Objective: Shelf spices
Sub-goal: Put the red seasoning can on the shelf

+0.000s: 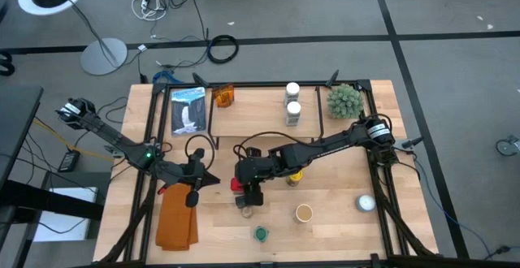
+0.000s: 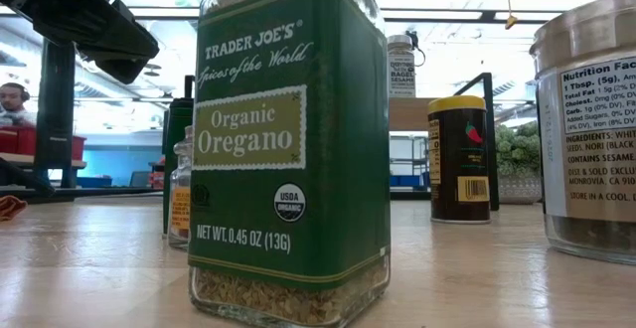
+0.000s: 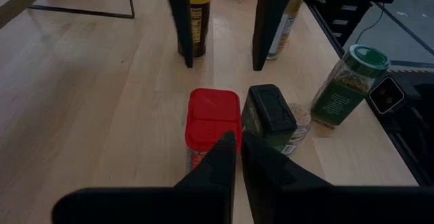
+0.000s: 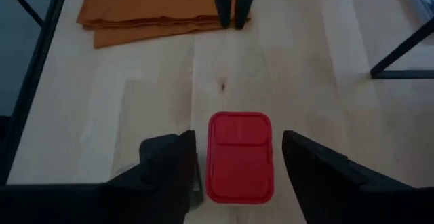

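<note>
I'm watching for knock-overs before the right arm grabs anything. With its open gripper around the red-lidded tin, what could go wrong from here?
1. A small black-capped jar stands right beside the red tin; one finger of the open right gripper comes down by it, so closing could nudge or tip it.
2. The shut left gripper hovers close to the same tin, so the arms might collide.
3. The oregano jar stands nearby, at risk during a sweeping lift.

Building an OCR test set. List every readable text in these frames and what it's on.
"TRADER JOE'S", "Spices of the World", "Organic Oregano", "USDA ORGANIC", "NET WT. 0.45 OZ (13G)": green oregano jar.
"1 Tbsp. (5g)", "INGREDIENTS: WHITE", "CONTAINS SESAME", "MONROVIA, CA": partly cut-off label of the jar at the right edge.
Unreadable: yellow-lidded jar label, white-capped jar label, small jar behind the oregano.
Red tin: no text visible on its lid.
</note>
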### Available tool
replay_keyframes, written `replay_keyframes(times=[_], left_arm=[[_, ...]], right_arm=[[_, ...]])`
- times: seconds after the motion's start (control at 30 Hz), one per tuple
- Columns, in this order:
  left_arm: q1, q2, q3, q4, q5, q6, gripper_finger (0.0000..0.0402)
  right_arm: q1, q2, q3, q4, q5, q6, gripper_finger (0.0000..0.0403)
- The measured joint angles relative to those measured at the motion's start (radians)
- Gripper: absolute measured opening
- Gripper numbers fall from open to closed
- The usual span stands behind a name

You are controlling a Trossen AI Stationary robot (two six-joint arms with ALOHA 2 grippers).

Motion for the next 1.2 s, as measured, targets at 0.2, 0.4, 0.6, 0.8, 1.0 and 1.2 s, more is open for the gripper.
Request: replay_keyframes(times=[0.2, 0.4, 0.6, 0.8, 1.0, 1.2], left_arm=[[0.000, 0.000, 0.000, 0.000, 0.000, 0.000, 0.0030], [0.000, 0.000, 0.000, 0.000, 0.000, 0.000, 0.0030], [0.000, 0.000, 0.000, 0.000, 0.000, 0.000, 0.0030], [0.000, 0.000, 0.000, 0.001, 0.000, -0.001, 0.0030], [-0.005, 0.000, 0.000, 0.001, 0.013, -0.001, 0.0030], [-0.006, 0.000, 0.000, 0.003, 0.015, -0.001, 0.0030]], right_arm=[[-0.001, 0.000, 0.000, -0.001, 0.000, 0.000, 0.0303], [-0.001, 0.000, 0.000, 0.010, 0.000, 0.000, 0.0387], [-0.001, 0.000, 0.000, 0.022, 0.001, 0.009, 0.0381], [0.009, 0.042, -0.002, 0.049, 0.040, 0.023, 0.0366], [0.025, 0.066, -0.063, 0.131, 0.081, 0.000, 0.0367], [0.025, 0.067, -0.133, 0.197, 0.094, -0.001, 0.0362]])
